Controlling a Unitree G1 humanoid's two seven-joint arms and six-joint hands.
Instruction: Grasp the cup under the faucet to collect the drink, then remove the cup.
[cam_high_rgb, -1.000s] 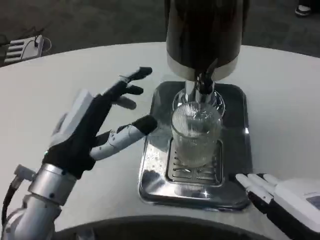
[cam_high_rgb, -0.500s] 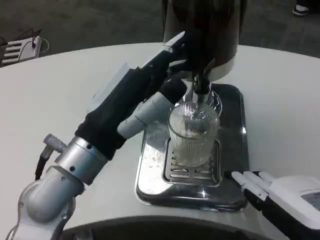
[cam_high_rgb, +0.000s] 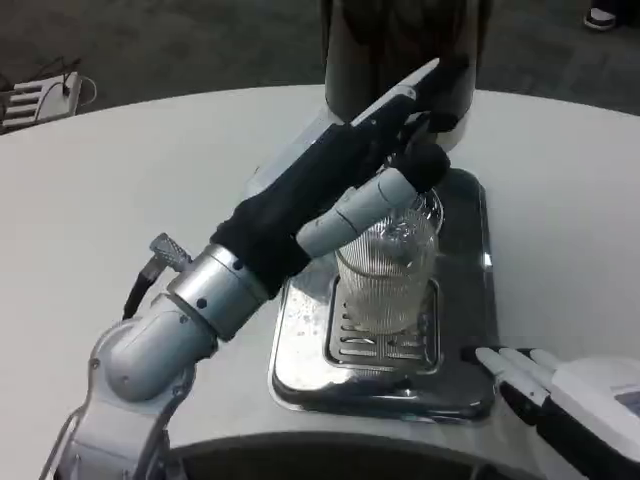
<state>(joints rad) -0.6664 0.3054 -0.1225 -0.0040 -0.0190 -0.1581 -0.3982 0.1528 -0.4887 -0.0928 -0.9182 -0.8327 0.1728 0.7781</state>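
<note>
Reaching farther over the cup (cam_high_rgb: 385, 270) on the drip tray (cam_high_rgb: 300, 340) near the desk's front edge, left hand (cam_high_rgb: 350, 175), fingers (cam_high_rgb: 410, 90) outstretched and holding nothing, passes well above the rim.

The worktop (cam_high_rgb: 130, 170) is white with a curved edge at both the far and near sides. 1 polished metal drip tray (cam_high_rgb: 300, 340) lies directly on it, right of centre. The tray carries a slotted grate (cam_high_rgb: 385, 345) in its middle. The dispenser (cam_high_rgb: 370, 50) rises at the tray's 12 o'clock end. The right hand (cam_high_rgb: 570, 390) lies at the tray's 4 o'clock corner.
</note>
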